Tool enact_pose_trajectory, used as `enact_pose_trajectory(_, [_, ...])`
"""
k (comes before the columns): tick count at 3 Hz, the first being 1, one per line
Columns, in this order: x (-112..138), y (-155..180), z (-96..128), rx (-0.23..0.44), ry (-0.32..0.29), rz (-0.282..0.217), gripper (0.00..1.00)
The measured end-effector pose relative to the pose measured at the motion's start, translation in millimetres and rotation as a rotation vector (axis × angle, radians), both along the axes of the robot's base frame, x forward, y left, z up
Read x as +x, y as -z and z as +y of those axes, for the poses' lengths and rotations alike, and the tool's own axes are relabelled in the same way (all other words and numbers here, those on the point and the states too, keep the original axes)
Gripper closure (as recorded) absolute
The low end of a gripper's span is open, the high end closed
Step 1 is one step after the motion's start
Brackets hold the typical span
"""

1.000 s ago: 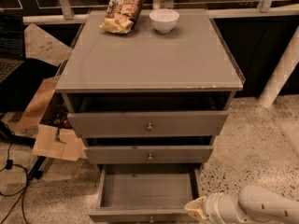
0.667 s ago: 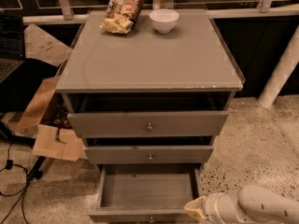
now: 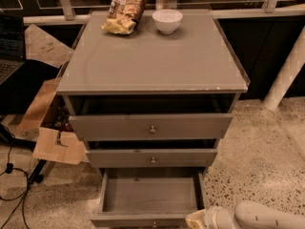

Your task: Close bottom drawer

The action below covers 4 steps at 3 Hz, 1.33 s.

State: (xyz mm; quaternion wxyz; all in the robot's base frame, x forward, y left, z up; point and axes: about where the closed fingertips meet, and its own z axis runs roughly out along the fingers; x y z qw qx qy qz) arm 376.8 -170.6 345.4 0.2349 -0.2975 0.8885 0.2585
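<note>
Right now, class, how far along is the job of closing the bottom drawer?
Done: nothing yet; the bottom drawer stands pulled far out, its empty inside showing. In hand: the hand sits at the right end of the drawer's front, low right in view. Left: push the drawer into the cabinet.

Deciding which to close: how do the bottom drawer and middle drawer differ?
The bottom drawer is pulled far out, inside showing; the middle drawer juts slightly. The bottom drawer's front is narrower than the middle drawer's. Both are grey. The gripper is at the bottom drawer's front corner.
</note>
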Motion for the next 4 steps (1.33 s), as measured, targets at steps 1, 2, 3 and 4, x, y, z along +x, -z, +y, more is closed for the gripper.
enact_pose_trajectory(1, [0.3,42.5,-4.8,0.018,0.027,0.042,1.0])
enact_pose_trajectory(2, [8.0,75.9,-8.6,0.033,0.044,0.079,1.0])
enact_pose_trajectory(3, [19.0,109.8,-11.1,0.048,0.053,0.122,1.0])
enact_pose_trajectory(4, [19.0,109.8,-11.0,0.048,0.053,0.122,1.0])
